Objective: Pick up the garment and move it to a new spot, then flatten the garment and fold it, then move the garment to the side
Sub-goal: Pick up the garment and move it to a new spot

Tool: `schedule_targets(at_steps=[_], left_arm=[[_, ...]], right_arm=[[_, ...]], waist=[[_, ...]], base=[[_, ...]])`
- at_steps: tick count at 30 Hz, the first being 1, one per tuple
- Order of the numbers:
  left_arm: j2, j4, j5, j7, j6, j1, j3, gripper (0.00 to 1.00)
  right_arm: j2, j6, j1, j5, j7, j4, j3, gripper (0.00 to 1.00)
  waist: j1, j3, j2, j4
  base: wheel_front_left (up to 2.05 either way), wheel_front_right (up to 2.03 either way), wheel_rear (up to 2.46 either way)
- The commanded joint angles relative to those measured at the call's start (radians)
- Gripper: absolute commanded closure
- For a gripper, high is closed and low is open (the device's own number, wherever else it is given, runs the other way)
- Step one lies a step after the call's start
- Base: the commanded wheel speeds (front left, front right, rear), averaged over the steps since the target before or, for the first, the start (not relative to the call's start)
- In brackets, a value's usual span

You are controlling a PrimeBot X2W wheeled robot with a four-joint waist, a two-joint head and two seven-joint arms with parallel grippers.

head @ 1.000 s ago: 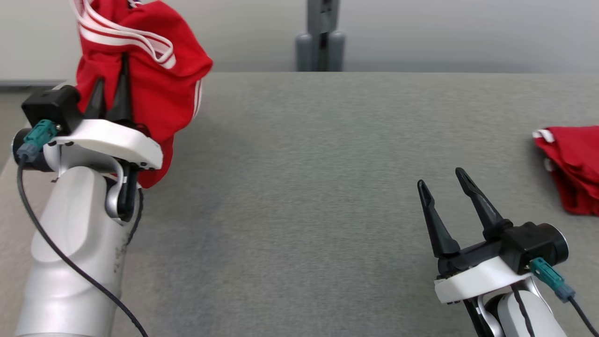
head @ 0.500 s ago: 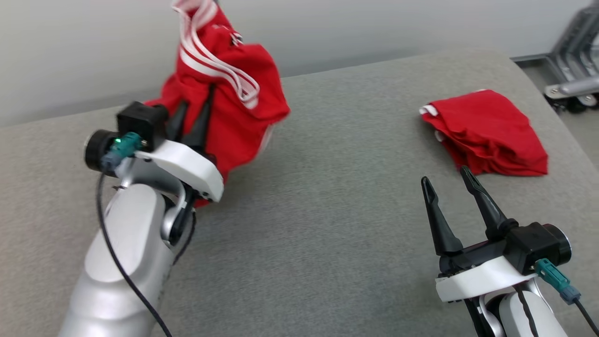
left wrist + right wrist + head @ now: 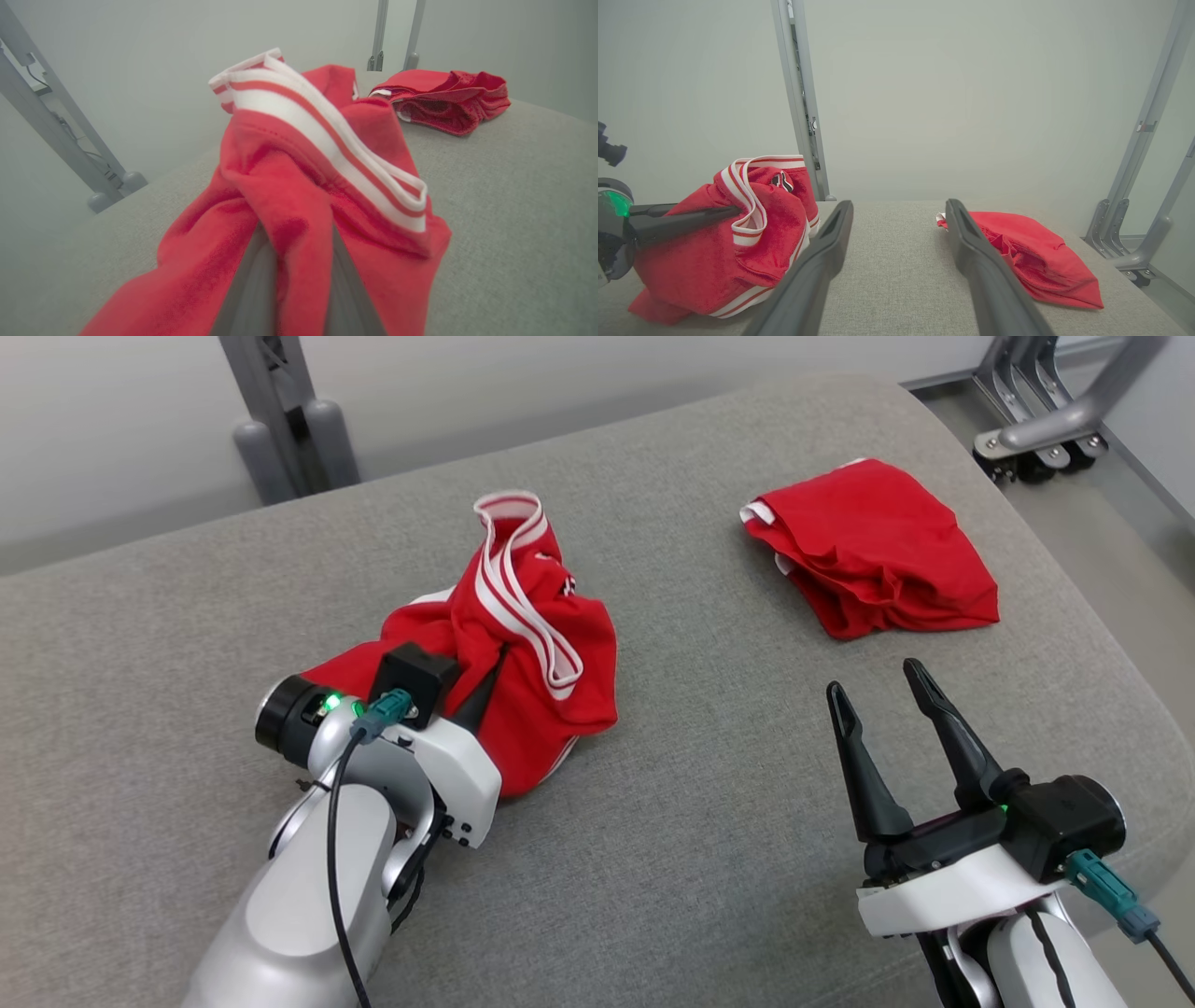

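A red garment [image 3: 551, 700] with white stripes sits bunched on the grey padded table [image 3: 700, 821], left of centre, its striped band standing up. My left gripper [image 3: 492, 665] is shut on a fold of it, the fingertips buried in the cloth. The left wrist view shows red fabric [image 3: 289, 196] pinched between the two fingers. In the right wrist view the garment [image 3: 714, 261] touches the table at its lower edge, with one left finger [image 3: 686, 219] lying across it. My right gripper [image 3: 873, 679] hovers open at the front right, and nothing lies between its fingers [image 3: 822, 261].
A second red garment [image 3: 878, 555] lies folded at the far right of the table. Grey metal frame legs stand behind the table [image 3: 280, 420] and at its right corner [image 3: 1036, 411]. The table's right edge [image 3: 1120, 653] curves down close to my right arm.
The head camera has swung, shifting the whole picture. My left gripper, still shut on the garment, has come down from a raised hold until the cloth rests on the table. The right gripper stays open.
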Motion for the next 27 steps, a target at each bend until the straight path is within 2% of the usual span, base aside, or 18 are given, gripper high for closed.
schedule_targets(at_steps=[1,7,8,9,11,12,13,17,22,24,25,27], left_arm=[[0.001,0.013,0.008,-0.012,0.000,0.005,-0.003,1.00],[-0.008,0.123,0.020,-0.039,0.009,-0.022,-0.031,0.98],[-0.011,0.136,0.019,-0.044,0.009,-0.023,-0.036,0.74],[-0.015,0.148,0.014,-0.050,0.009,-0.023,-0.038,0.64],[-0.024,0.167,0.005,-0.059,0.008,-0.026,-0.044,0.51],[-0.027,0.172,0.001,-0.071,0.010,-0.029,-0.045,0.22],[-0.031,0.176,-0.004,-0.081,0.013,-0.032,-0.047,0.00],[-0.038,0.175,-0.018,-0.118,0.026,-0.035,-0.048,0.00],[-0.047,0.128,-0.064,-0.173,0.065,-0.002,-0.030,0.00],[-0.049,0.095,-0.088,-0.183,0.089,0.021,-0.012,0.00],[-0.050,0.028,-0.107,-0.194,0.128,0.059,0.010,0.00],[-0.050,-0.025,-0.114,-0.196,0.155,0.091,0.029,0.00]], right_arm=[[-0.003,0.000,-0.010,0.002,-0.001,-0.006,0.000,0.00],[-0.003,0.000,-0.017,-0.002,-0.001,-0.004,0.002,0.00],[-0.003,0.000,-0.017,-0.008,-0.001,-0.006,0.003,0.00],[-0.003,0.000,-0.015,-0.014,-0.001,-0.006,0.003,0.00],[-0.003,0.000,-0.016,-0.018,-0.001,-0.006,0.000,0.00],[-0.003,0.000,-0.016,-0.021,-0.001,-0.006,0.000,0.00],[-0.003,0.000,-0.016,-0.023,-0.001,-0.006,0.002,0.00],[-0.003,0.000,-0.013,-0.029,-0.001,-0.003,0.005,0.00],[-0.003,0.000,0.006,-0.034,-0.001,0.009,0.005,0.00],[-0.003,0.000,0.012,-0.034,-0.001,0.013,0.004,0.00],[-0.004,0.000,0.024,-0.034,-0.001,0.019,-0.003,0.00],[-0.004,0.000,0.028,-0.032,-0.001,0.021,-0.007,0.00]], waist=[[0.0000,0.017,0.0000,-0.014],[0.0000,0.039,0.0000,-0.026],[0.0000,0.040,0.0000,-0.025],[0.0000,0.039,0.0000,-0.023],[0.0000,0.034,0.0000,-0.015],[0.0000,0.032,0.0000,-0.008],[0.0000,0.029,0.0000,0.000],[0.0000,0.014,0.0000,0.030],[0.0000,-0.030,0.0000,0.111],[0.0000,-0.047,0.0000,0.142],[0.0000,-0.070,0.0000,0.192],[0.0000,-0.081,0.0000,0.225]], base=[[0.00,0.00,0.00],[0.00,0.00,0.00],[0.00,0.00,0.00],[0.00,0.00,0.00],[0.00,0.00,0.00],[0.00,0.00,0.00],[0.00,0.00,0.00],[0.00,0.00,0.00],[0.00,0.00,0.00],[0.00,0.00,0.00],[0.00,0.00,0.00],[0.00,0.00,0.00]])
